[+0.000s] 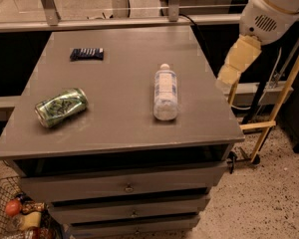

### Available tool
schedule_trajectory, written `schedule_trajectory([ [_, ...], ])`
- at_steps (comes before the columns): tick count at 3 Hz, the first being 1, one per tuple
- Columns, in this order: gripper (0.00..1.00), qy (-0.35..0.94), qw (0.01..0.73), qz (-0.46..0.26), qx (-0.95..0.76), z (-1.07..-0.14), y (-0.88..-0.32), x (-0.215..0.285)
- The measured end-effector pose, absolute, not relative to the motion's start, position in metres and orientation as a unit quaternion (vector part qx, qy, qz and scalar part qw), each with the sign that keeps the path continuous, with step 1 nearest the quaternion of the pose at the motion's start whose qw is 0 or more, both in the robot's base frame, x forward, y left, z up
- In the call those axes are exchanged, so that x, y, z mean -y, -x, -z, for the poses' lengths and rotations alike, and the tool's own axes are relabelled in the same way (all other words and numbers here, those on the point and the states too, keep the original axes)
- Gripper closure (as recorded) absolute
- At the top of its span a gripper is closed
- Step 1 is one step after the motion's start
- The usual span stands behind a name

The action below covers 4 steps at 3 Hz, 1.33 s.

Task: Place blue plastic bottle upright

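The blue plastic bottle (165,92) lies on its side on the grey cabinet top (124,44), right of the middle, with its white cap pointing to the far edge. It is clear with a pale blue-white label. My arm shows: a white housing (269,11) and cream gripper fingers at the upper right, beyond the cabinet's right edge and apart from the bottle. My gripper itself is in view.
A green drink can (61,107) lies on its side at the left. A small flat dark blue packet (86,54) lies at the far left. Drawers (124,185) sit below the top. A yellow wooden frame (274,113) stands at the right, and a basket of items (15,215) at the lower left.
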State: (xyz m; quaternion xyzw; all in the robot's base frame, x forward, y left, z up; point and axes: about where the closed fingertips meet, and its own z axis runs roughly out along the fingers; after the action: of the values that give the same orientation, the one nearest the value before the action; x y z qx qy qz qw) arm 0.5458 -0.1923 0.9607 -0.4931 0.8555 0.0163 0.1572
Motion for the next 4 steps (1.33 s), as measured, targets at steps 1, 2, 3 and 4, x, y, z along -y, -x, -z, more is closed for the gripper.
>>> schedule_trajectory([
  [1,0.00,0.416,0.176,-0.062,-0.890,-0.950,-0.582,0.178],
  [2,0.00,0.368,0.174,-0.074,-0.910,-0.947,-0.586,0.176],
  [3,0.00,0.350,0.170,-0.038,-0.921,-0.948,-0.587,0.160],
  [4,0.00,0.300,0.139,-0.002,-0.944,-0.933,-0.591,0.134],
])
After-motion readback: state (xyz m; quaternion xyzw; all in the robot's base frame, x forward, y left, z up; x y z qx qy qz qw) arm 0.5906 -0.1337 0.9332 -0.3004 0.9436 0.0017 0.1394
